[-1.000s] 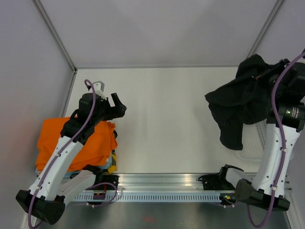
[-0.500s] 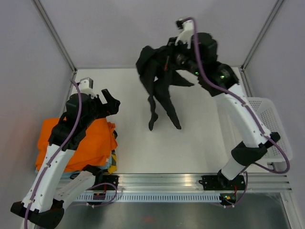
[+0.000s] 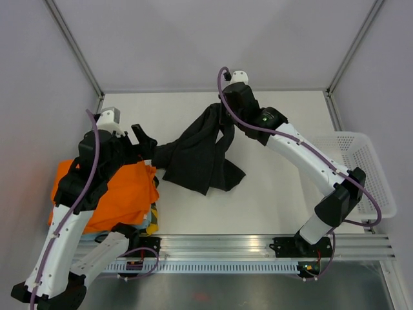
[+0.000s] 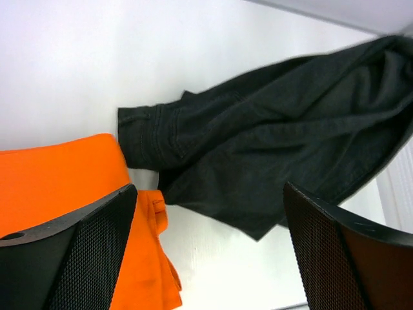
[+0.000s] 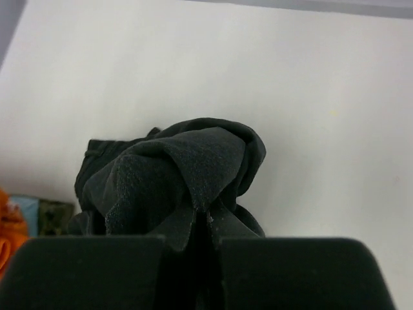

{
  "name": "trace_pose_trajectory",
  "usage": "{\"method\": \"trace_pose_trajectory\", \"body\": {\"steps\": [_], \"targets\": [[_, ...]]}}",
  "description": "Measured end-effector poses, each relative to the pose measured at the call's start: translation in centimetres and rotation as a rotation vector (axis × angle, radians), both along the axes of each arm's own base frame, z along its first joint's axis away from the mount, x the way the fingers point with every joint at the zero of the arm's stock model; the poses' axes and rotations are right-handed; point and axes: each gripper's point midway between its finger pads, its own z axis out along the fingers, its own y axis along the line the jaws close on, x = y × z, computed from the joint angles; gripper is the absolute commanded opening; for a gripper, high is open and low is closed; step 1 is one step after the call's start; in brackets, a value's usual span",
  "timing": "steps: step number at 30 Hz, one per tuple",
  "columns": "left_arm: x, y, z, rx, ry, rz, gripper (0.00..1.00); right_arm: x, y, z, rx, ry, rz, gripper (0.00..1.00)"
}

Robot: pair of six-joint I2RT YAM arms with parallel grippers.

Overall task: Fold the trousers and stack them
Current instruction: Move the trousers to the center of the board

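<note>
Top external: white worktop [image 3: 277, 194], grey walls [image 3: 206, 39]; one trousers [image 3: 197, 155] pinched by right gripper [image 5: 205, 248]; one orange garment [image 3: 122, 194]; left gripper [image 3: 145, 139] spread.

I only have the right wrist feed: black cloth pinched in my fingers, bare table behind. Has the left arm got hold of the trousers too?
Observer: No. In the left wrist view the left gripper is open, its fingers spread wide, and the trousers lie ahead of them, ungripped.
Operator: Where does the rest of the cloth go from my grip?
Observer: From above, the right gripper holds one end, and the rest trails toward the left arm and spreads on the table.
Operator: Anything crowding that far end?
Observer: Yes. That end reaches the edge of an orange garment lying at the near left, right under the left arm.
</note>
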Motion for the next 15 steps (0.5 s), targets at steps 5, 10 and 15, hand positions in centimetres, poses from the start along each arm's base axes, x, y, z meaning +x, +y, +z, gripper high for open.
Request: {"method": "trace_pose_trajectory", "body": {"steps": [5,10,15], "targets": [[0.3,-2.8,-2.7,-0.015,0.068,-0.149,0.95,1.0,-6.3,-1.6,-0.082,0.057,-0.267,0.0],[1.5,-6.1,-6.5,-0.036,0.185,-0.272,0.95,2.6,-19.8,-3.0,-0.089,0.125,-0.593,0.0],[1.8,-9.6,-7.9,-0.049,0.22,-0.388,0.97,-1.4,-26.9,1.9,-0.051,0.012,-0.717,0.01]]}}
